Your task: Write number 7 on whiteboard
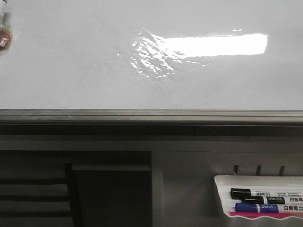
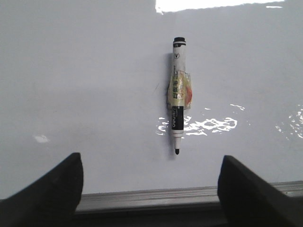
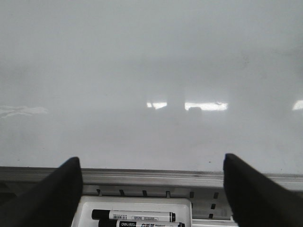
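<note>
Whiteboard [image 1: 71, 61] surface is seen blank in all views, with glare at its middle; no number 7 is found on it. A black marker [image 2: 177, 94] is fixed flat to the board, uncapped. Left claw [image 2: 150, 189] and right claw [image 3: 152, 189] are spread wide, holding nothing. Tray [image 1: 222, 198] markers are stored below the rail [image 1: 151, 116].

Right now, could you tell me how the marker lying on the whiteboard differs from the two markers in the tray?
The marker on the whiteboard is uncapped, its tip bare; the black marker and blue marker in the tray look capped. The board marker has yellowish tape with an orange patch around its barrel; the tray pair show clean labels. It lies alone, between the open left tool; the tray pair lie side by side. All are slim marker pens.
</note>
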Available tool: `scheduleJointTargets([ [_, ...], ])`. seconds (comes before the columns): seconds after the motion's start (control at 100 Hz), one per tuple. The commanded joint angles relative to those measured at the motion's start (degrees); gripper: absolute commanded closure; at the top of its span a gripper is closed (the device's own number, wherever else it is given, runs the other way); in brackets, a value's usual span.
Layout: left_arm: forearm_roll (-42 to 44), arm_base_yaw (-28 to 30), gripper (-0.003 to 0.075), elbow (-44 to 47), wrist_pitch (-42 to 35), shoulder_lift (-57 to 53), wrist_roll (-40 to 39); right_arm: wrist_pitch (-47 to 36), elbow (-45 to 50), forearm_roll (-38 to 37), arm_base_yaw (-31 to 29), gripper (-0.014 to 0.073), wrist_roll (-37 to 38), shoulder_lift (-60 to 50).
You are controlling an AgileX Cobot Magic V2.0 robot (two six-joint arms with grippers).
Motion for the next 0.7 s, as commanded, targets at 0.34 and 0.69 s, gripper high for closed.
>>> scheduleJointTargets([
  [0.34, -4.22, -0.32, 0.0177, -5.37, -4.79, 12.31, -0.21, -4.61, -2.08, -0.84, -0.31, 0.0049, -0.45, 0.78],
  [0.69, -2.04, -6.18, 0.0177, -10.64, -9.70, 26.49, -0.21, -4.51, -2.08, -0.84, -0.31, 0.0049, -0.45, 0.78],
])
